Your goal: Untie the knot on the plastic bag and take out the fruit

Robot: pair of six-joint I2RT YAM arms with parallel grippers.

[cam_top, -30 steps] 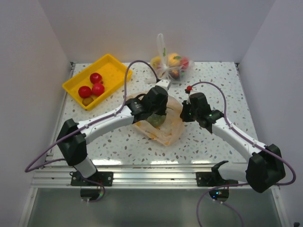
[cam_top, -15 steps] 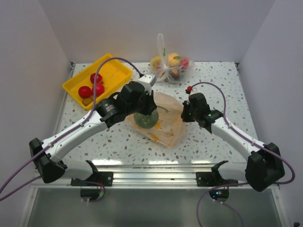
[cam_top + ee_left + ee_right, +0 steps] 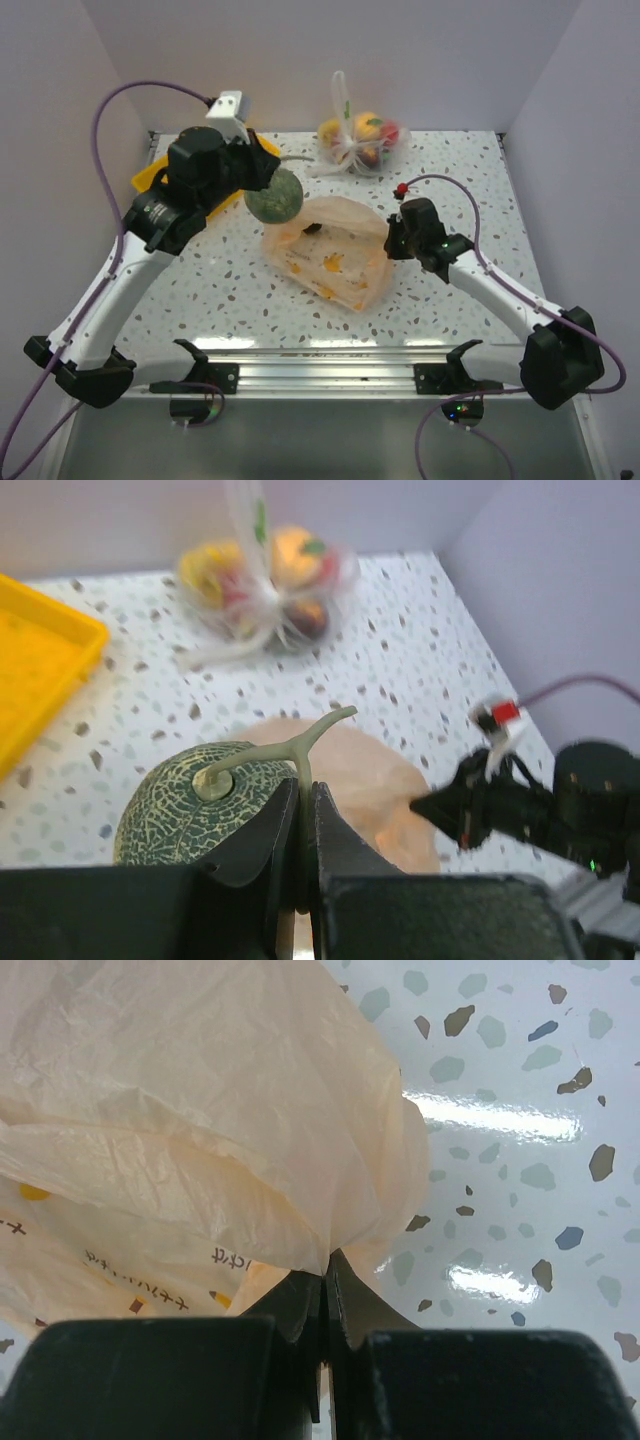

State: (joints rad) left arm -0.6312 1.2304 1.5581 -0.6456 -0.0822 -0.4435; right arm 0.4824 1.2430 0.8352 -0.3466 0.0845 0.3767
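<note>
— Fruit status?
— Green fruit (image 3: 275,197) is out of the plastic bag (image 3: 330,255), hanging in the air just off the bag's far-left corner. Left fingers (image 3: 262,830) are pinched on its stem, jaws nearly touching.
— And the bag?
— Lying on the desk (image 3: 460,180), mouth open toward the far side. No knot visible; judged undone. Right fingers (image 3: 352,1315) are shut tight on a fold at the bag's right edge, pinning it.
— Step in hand?
— Carry-off of the green fruit. Yellow tray (image 3: 145,182) sits further left of the bag, mostly hidden under the left arm; likely drop spot. Next move calls for swinging over it, lowering, then parting the fingers. Stem grip is thin, so the fruit may swing.
— Anything left inside?
— Small dark shape at the bag's mouth; cannot tell what. Clear bag (image 3: 360,135) beyond the bag's far edge is not ours.
</note>
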